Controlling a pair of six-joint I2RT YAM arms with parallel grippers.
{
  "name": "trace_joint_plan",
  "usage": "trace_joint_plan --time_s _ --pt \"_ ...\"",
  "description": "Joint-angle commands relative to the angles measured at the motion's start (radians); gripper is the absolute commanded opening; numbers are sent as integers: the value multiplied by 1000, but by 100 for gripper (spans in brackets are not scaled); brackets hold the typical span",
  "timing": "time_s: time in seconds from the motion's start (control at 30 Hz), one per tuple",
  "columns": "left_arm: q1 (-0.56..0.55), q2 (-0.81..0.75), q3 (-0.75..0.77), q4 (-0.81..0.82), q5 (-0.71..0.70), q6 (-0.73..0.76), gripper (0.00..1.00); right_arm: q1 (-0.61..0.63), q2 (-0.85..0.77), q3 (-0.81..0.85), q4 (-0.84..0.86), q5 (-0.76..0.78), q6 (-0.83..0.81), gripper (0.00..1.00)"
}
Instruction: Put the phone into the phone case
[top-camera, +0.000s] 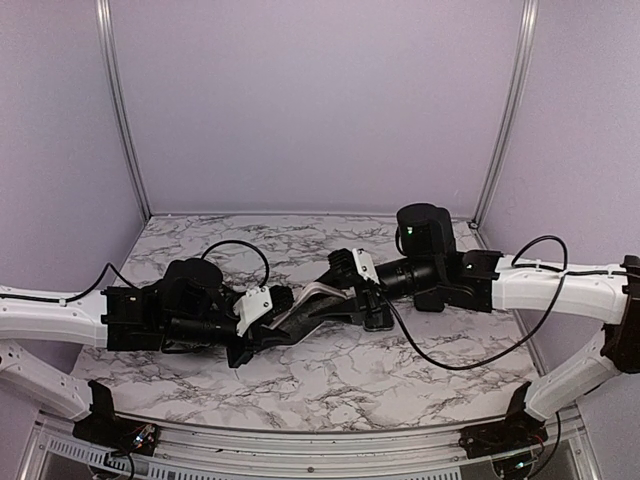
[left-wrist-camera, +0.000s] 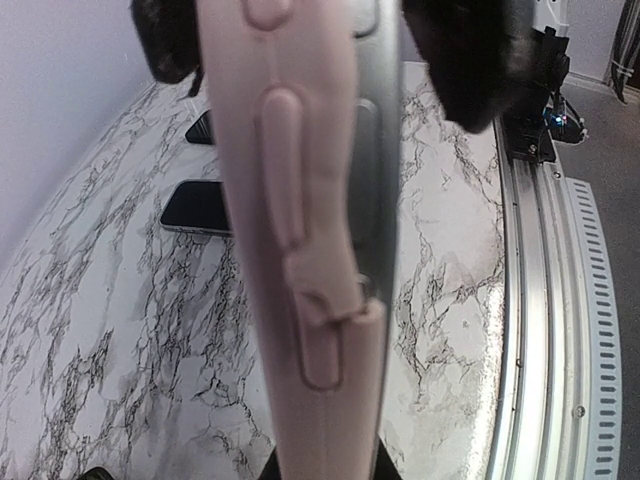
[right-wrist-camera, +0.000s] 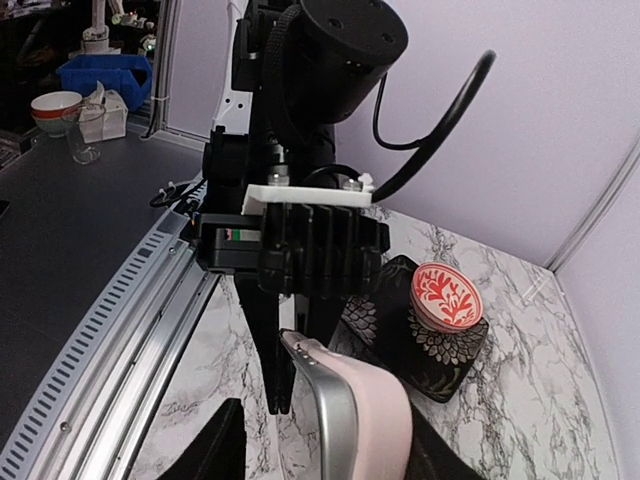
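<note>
A silver phone (left-wrist-camera: 377, 150) sits partly in a pink phone case (left-wrist-camera: 300, 250), seen edge-on and held in the air between both arms over the table's middle (top-camera: 310, 300). My left gripper (left-wrist-camera: 325, 470) is shut on one end of the case and phone, with its fingers tight against both sides; it also shows in the top view (top-camera: 262, 318). My right gripper (right-wrist-camera: 325, 450) straddles the other end and stands open, with a gap between its left finger (right-wrist-camera: 215, 440) and the phone's silver edge (right-wrist-camera: 335, 410). The pink case (right-wrist-camera: 385, 420) faces its right finger. The right gripper also shows in the top view (top-camera: 352, 280).
A black patterned case with a red-and-white round grip (right-wrist-camera: 445, 298) lies on the marble table (top-camera: 450, 390) under the left arm. A dark phone (left-wrist-camera: 195, 207) and another dark flat object (left-wrist-camera: 200, 128) lie on the table. A metal rail (left-wrist-camera: 540, 300) runs along the near edge.
</note>
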Motion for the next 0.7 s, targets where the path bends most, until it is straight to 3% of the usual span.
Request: trace_joint_plan --time_s 0.0,0.07,0.1,0.3,0.33,0.4,0.43,0.5,0.53,0.67 --pt "-5 -22 4 35 15 5 0 22 41 64 -41 -41 -34 24" --pt "-5 -23 2 36 15 -5 0 25 50 80 -85 -57 -49 4" --pt "-5 -29 -2 40 16 -11 0 25 52 87 -102 -62 -52 0" --pt "-5 -65 -25 76 40 -25 0 24 44 95 -104 -88 -30 0" --pt "-4 -66 -23 77 40 -30 5 25 41 96 -102 -89 -28 0" --pt "-5 -66 -16 78 49 -39 34 25 39 98 -100 -92 -24 0" --pt "-5 -67 -14 80 57 -42 42 25 38 99 -103 -94 -24 0" --pt "-5 -63 -11 86 60 -48 49 25 36 106 -121 -101 -30 0" --pt "-4 -59 -8 88 64 -49 47 25 36 111 -129 -101 -32 0" --pt "-5 -7 27 70 86 -47 14 26 29 125 -134 -99 -26 0"
